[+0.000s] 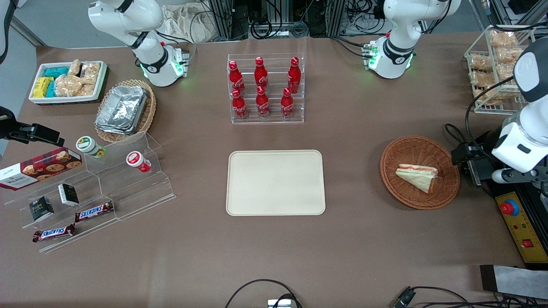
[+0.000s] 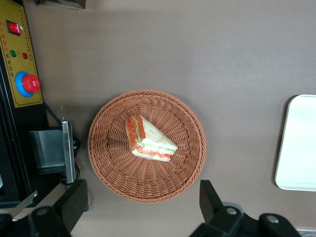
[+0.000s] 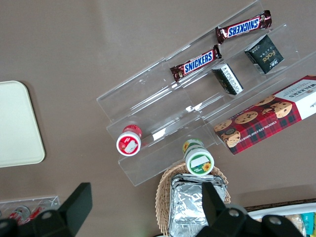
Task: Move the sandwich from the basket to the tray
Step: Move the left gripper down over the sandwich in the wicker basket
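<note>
The tool hung spread wide above the basket, near the table's working-arm edge; the sandwich lay inside, the tray mid-table

A robotics lab; emergency-stop box, cabling, smooth brown table.

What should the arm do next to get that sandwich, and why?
Probably lower the gripper toward the sandwich. Its jaws stand open, high over the basket, touching nothing, and the sandwich lies untouched inside while the tray is bare.
</note>
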